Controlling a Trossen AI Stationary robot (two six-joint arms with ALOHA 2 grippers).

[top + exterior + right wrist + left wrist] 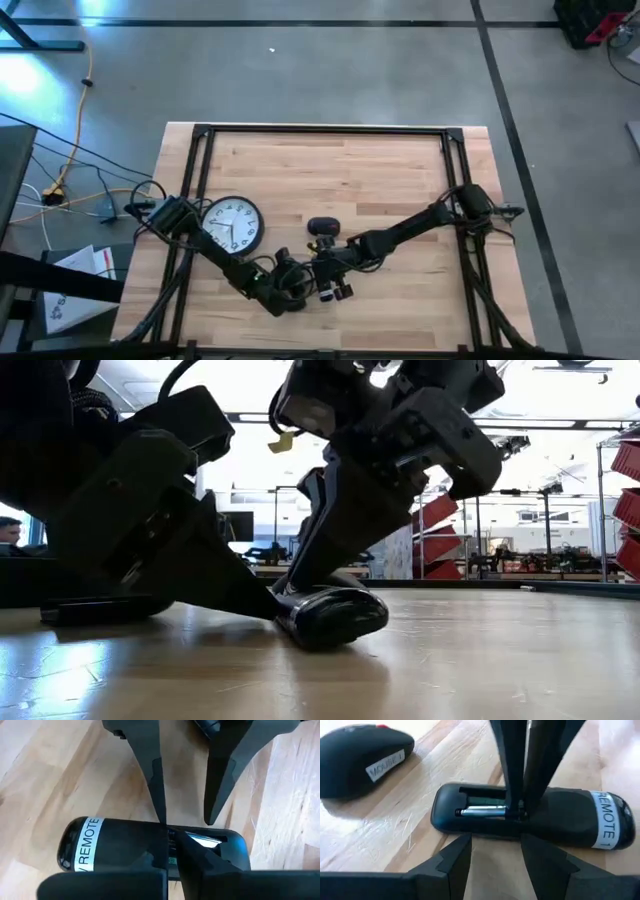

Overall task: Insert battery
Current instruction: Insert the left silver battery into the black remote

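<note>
A: Lying flat on the pale, grained wooden table [380, 170], near its front edge, is the remote [560, 820]: a smooth, rounded black plastic body with a white label reading "REMOTE 1". What does its open end hold?

B: The battery compartment [480, 807] is uncovered, a rectangular recess. In it rests the battery [482, 811], a slim metallic cylinder lying lengthwise. The right gripper [522, 802] comes down from above, its narrow tapering fingers drawn close together and pinched on the battery's inner end, inside the recess.

A: And the left gripper [492, 855]?

B: It sits low at the table surface, just beside the remote's long side. Its two broad, wedge-shaped fingers stand apart, holding nothing; bare wood shows between them.

A: What else occupies the table?

B: A matte black mouse [365, 760], domed, with a white label, lies near the remote's open end but apart from it. A round wall clock [233, 223], white-faced with a dark rim, lies flat toward the left. The table's back half is bare wood, framed by a thin black metal rail [330, 129].
</note>
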